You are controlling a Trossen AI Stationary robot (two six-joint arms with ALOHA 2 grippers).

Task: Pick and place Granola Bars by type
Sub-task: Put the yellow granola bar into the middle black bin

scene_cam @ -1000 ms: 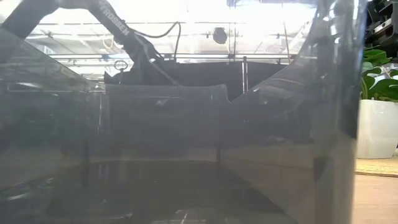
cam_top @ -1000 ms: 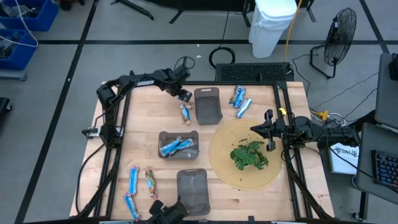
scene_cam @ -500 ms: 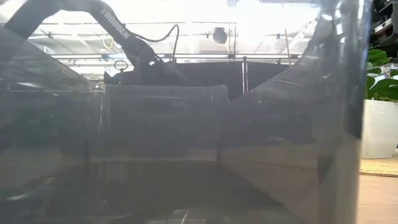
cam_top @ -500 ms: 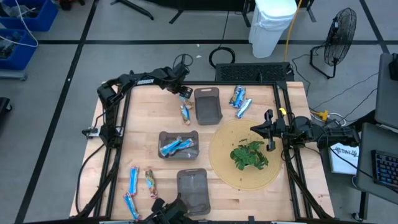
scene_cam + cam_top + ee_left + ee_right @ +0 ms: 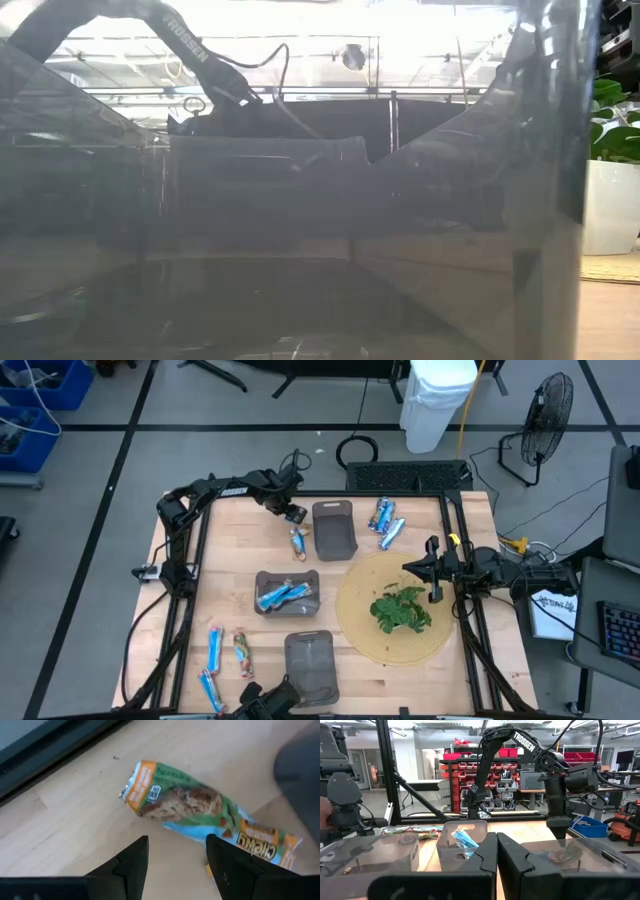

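A brownish-orange and green wrapped granola bar [image 5: 195, 805] lies flat on the wood beside the far grey tray [image 5: 334, 528]; in the high view this bar [image 5: 297, 541] sits just below my left gripper [image 5: 291, 514]. My left gripper [image 5: 177, 857] hovers open above it, one finger on each side of the bar's nearer long edge, touching nothing. Blue-and-white bars lie in the middle tray [image 5: 287, 592], three more by the far right corner [image 5: 386, 522], and others near the left front [image 5: 215, 648]. My right gripper [image 5: 410, 568] waits shut over the round mat.
A third grey tray [image 5: 310, 665] stands at the near edge and fills most of the low view [image 5: 300, 250]. A green plant [image 5: 402, 608] sits on the round mat [image 5: 360, 630]. Bare wood lies along the table's left side.
My left arm has shifted slightly at the far edge, its gripper staying open above the brownish-orange bar. No bar or tray has moved.
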